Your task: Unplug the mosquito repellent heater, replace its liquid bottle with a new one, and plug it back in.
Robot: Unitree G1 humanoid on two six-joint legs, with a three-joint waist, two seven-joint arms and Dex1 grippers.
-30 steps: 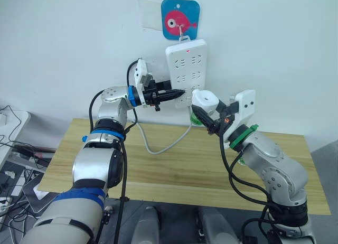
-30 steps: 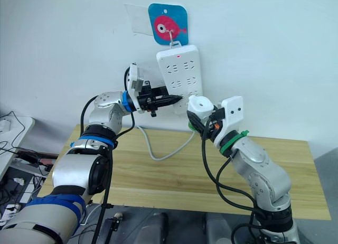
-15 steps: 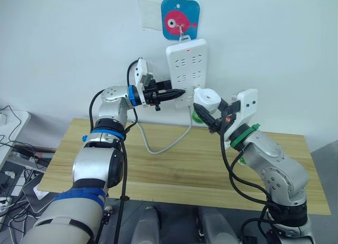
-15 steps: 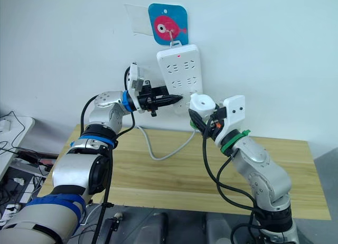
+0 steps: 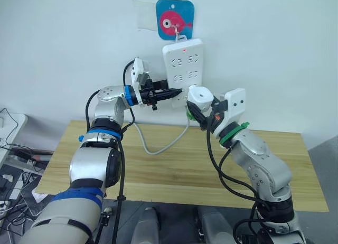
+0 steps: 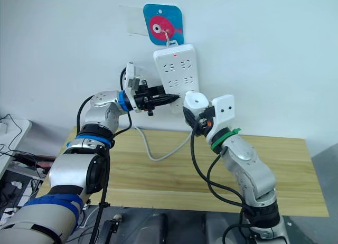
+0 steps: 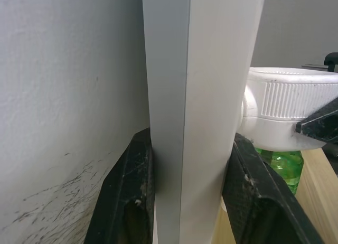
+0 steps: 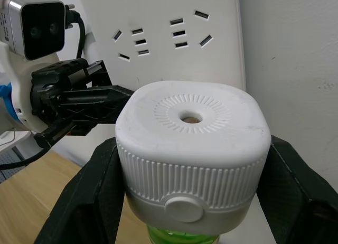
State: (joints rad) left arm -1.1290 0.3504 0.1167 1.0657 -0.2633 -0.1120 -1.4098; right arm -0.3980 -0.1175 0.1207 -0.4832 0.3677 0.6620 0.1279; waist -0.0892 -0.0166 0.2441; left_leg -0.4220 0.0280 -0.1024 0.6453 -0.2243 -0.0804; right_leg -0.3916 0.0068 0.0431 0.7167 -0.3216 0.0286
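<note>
- The mosquito repellent heater [image 5: 199,95] is being pinched between the two black fingers of the right gripper [image 5: 202,110], just in front of the lower end of the power strip [image 5: 182,64] hanging on the wall above the wooden table [image 5: 174,165].
- A green bottle [image 7: 280,167] is being carried under the heater, so the plugging-in step is judged to be in hand.
- The left edge of the strip is being clamped by the left gripper [image 7: 193,196], one finger [image 7: 132,196] behind it against the wall and the other in front.
- The prongs are not being shown, so misalignment with the sockets [image 8: 187,30] is being risked; the heater could be skidded across the strip's face.
- The strip is being hung from a hook [image 5: 180,30]; if it is pushed off-axis, it could be swung or lifted free despite the clamp.
- The rounded heater could be twisted within the fingers under pressing force.
</note>
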